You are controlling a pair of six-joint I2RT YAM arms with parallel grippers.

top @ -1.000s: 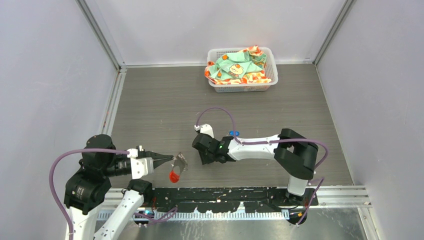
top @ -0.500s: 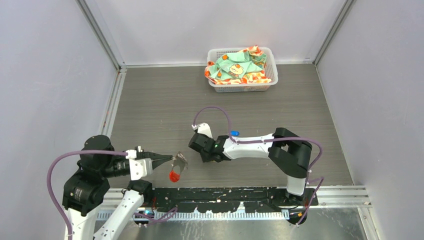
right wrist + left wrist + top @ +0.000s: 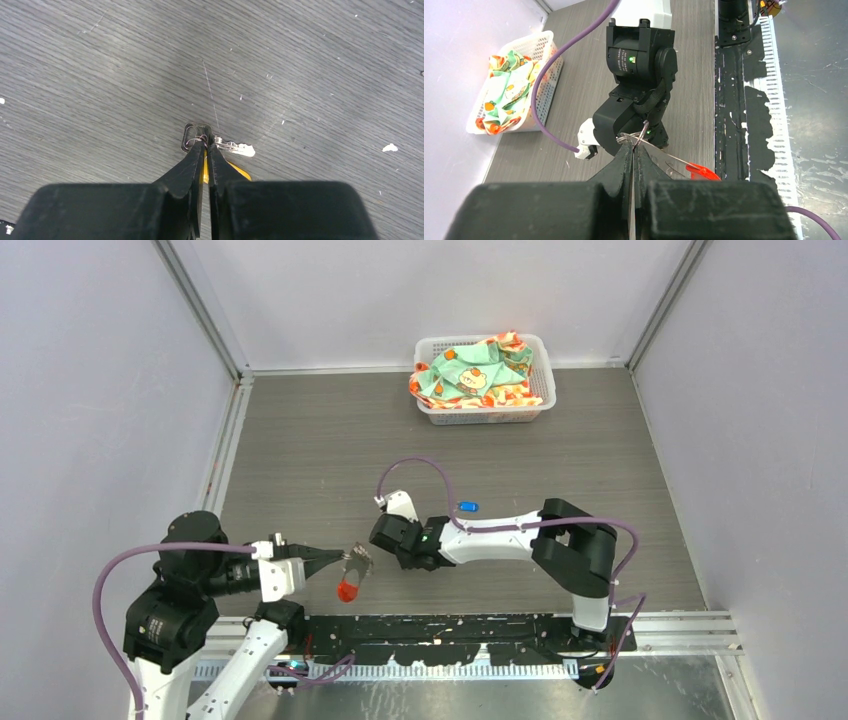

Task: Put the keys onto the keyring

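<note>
In the top view the tips of the left gripper (image 3: 634,150) are small and hard to read. Its own wrist camera shows the two black fingers pressed fully together, pinching the thin grey metal keyring (image 3: 630,137). Only a short curve of wire shows above the fingertips, and the chain-like part is too fine to make out. The elongated red plastic tag (image 3: 702,173) of the ring hangs below and to the side, half cut off by the finger. It looks glossy and smooth.

Just beside it to the right is the right gripper (image 3: 205,146). From above, its fingers are hidden under the black and white wrist body. In the right wrist view the black, matte fingers are clamped on the yellow-tagged key (image 3: 239,148). The small silver blade sticks out to one side and a strip of yellow plastic shows between and under the fingers. A small rounded rectangular metal loop (image 3: 192,135) lies at the fingertips. I cannot tell if the key is lifted from the grey wood-grain table (image 3: 300,440), which has white scratches and chips.

The blue-tagged key (image 3: 467,507) lies on the table beside the right forearm, apart from the gripper. Its metal part is too small to see.

Far back stands a white perforated plastic basket (image 3: 485,416). It holds a crumpled cloth (image 3: 468,370), green and orange, with a cartoon print.
</note>
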